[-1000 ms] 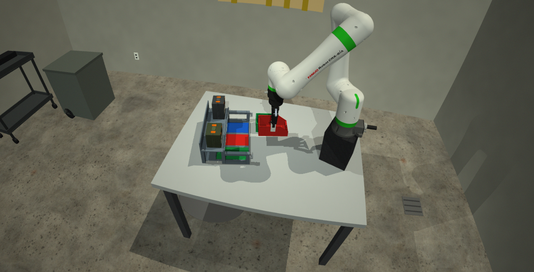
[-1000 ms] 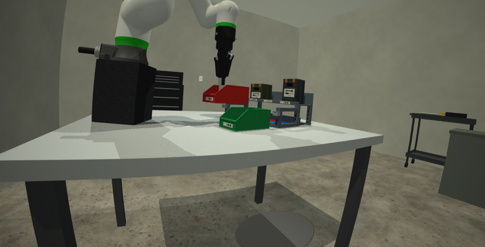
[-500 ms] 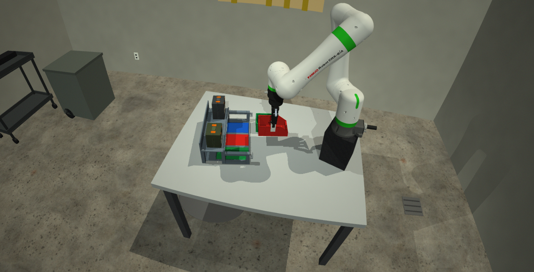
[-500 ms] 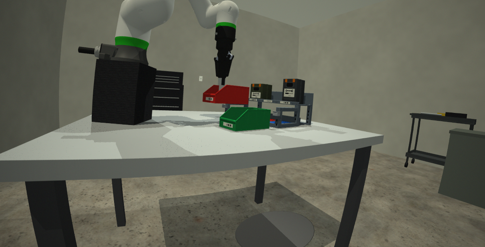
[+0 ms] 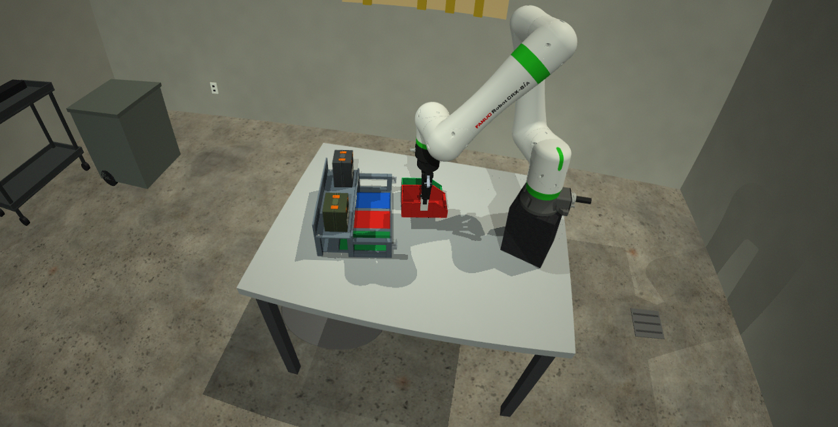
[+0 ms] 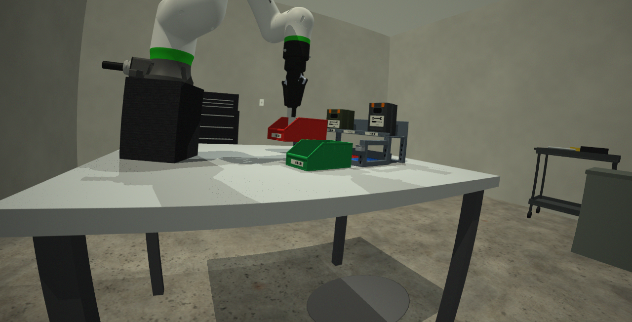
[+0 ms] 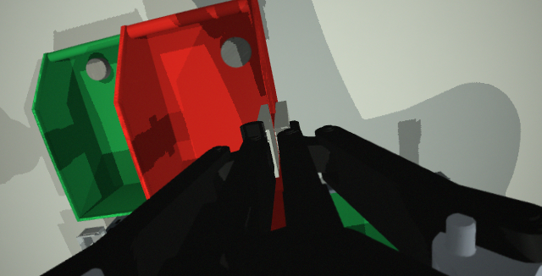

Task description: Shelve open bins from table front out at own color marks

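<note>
My gripper (image 5: 424, 205) (image 6: 291, 115) (image 7: 277, 120) is shut on one side wall of the red bin (image 5: 437, 208) (image 6: 309, 130) (image 7: 212, 94). It holds the bin above the table, about level, the low front toward the robot's base. A round hole shows in the red bin. The green bin (image 5: 412, 180) (image 6: 329, 157) (image 7: 91, 153) stands on the table beside and below it, with a round hole (image 7: 97, 69) in it. The shelf (image 5: 391, 204) (image 6: 403, 129) has a red mark (image 5: 372, 219) and a green mark (image 5: 368, 247). No bin stands on either visible mark.
A blue mark (image 5: 374, 200) lies beside the red one. A dark grey case (image 5: 342, 169) (image 6: 382, 118) and an olive case (image 5: 335, 213) (image 6: 340, 119) stand on the shelf's upper board. Shelf side frames rise at both row ends. The shelf front faces the held bin.
</note>
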`<state>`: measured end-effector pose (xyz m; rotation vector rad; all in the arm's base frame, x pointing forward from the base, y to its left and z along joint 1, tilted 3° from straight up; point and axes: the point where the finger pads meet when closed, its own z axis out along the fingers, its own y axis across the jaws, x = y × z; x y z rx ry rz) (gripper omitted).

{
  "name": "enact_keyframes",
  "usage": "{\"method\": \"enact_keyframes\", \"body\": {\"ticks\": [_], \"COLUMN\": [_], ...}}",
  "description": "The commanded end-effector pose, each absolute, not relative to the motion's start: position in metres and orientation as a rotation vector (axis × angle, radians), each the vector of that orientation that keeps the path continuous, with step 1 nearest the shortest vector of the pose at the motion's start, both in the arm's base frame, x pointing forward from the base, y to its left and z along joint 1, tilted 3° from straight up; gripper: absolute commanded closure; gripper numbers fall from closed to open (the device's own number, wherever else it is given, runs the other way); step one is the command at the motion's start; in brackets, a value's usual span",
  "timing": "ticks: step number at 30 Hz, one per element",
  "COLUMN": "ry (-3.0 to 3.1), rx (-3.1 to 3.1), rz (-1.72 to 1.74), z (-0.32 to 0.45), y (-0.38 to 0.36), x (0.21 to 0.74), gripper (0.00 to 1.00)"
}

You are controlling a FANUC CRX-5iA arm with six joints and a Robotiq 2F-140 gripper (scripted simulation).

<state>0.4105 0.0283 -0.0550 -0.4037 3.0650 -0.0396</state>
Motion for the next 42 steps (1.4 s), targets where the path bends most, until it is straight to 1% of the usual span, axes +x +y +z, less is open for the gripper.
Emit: {"method": "enact_keyframes", "body": {"ticks": [1, 15, 42], "ry": [3.065, 3.065, 3.076], "rx": [-0.404, -0.404, -0.405], "rz": [-0.040, -0.040, -0.043], "z": [-0.064, -0.089, -0.090], "y": [0.030, 0.034, 0.034], "x": [0.418, 0.437, 0.438], "gripper": [1.00, 1.00, 1.00]}}
